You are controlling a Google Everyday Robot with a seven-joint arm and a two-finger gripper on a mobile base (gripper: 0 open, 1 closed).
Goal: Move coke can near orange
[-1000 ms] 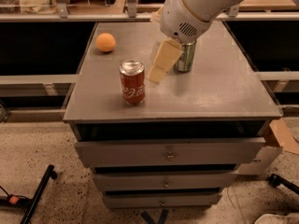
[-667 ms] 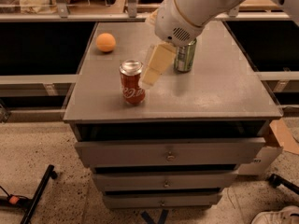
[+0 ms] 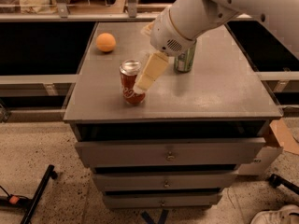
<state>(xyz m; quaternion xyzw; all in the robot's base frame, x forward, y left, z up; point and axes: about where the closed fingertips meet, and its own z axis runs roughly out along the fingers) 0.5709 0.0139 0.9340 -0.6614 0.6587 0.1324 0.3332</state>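
Coke can (image 3: 130,82) stands upright near the tabletop's (image 3: 224,92) front-left edge, with the gripper (image 3: 139,86) low at its right side; the gripper is open and has no hold yet. Grasping looks to be the step in hand. The next move calls for a sure grip, then a carry toward the orange (image 3: 106,42) at the back-left corner.

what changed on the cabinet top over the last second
The gripper moved left and down, away from the green can, and now reaches the right side of the coke can. It is open and has not taken hold. The coke can, the orange and the green can stayed put.
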